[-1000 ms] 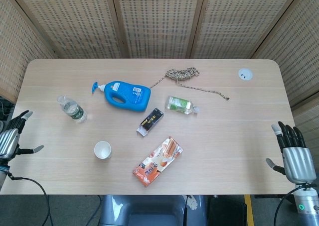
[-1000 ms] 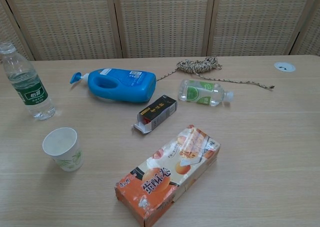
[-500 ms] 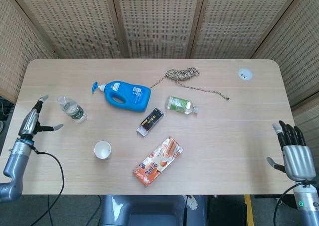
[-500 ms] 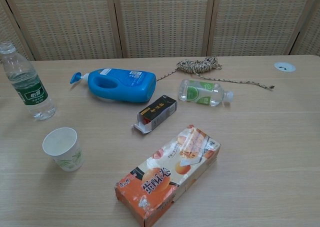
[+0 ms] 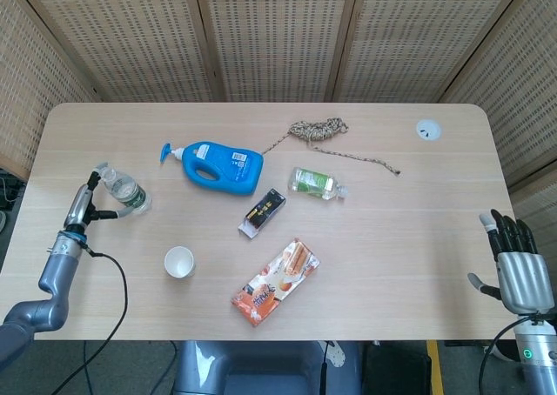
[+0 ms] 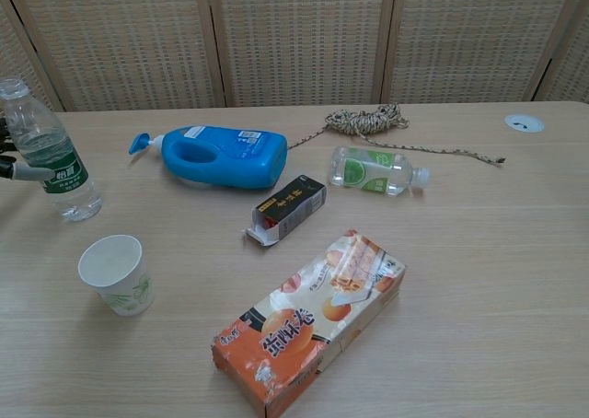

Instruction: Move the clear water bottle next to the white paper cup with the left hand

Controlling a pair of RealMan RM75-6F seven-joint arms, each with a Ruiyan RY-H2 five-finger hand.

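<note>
Blue pump bottle [image 5: 215, 166] laid on side at table centre-left, nozzle toward 9 o'clock. Coiled rope [image 5: 318, 130] seen at 2 o'clock from it. Small green-labelled bottle [image 5: 317, 184] laid flat at 3 o'clock. Black box [image 5: 263, 212] placed at 5 o'clock; orange snack box [image 5: 275, 282] below it. White grommet [image 5: 427, 130] set far right.

Probably a lab: bare table [image 5: 418, 230] (woven screens [image 5: 270, 38] behind), assorted props.

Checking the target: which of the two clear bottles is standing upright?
The green-labelled water bottle by the left hand; the other clear bottle lies on its side.
</note>
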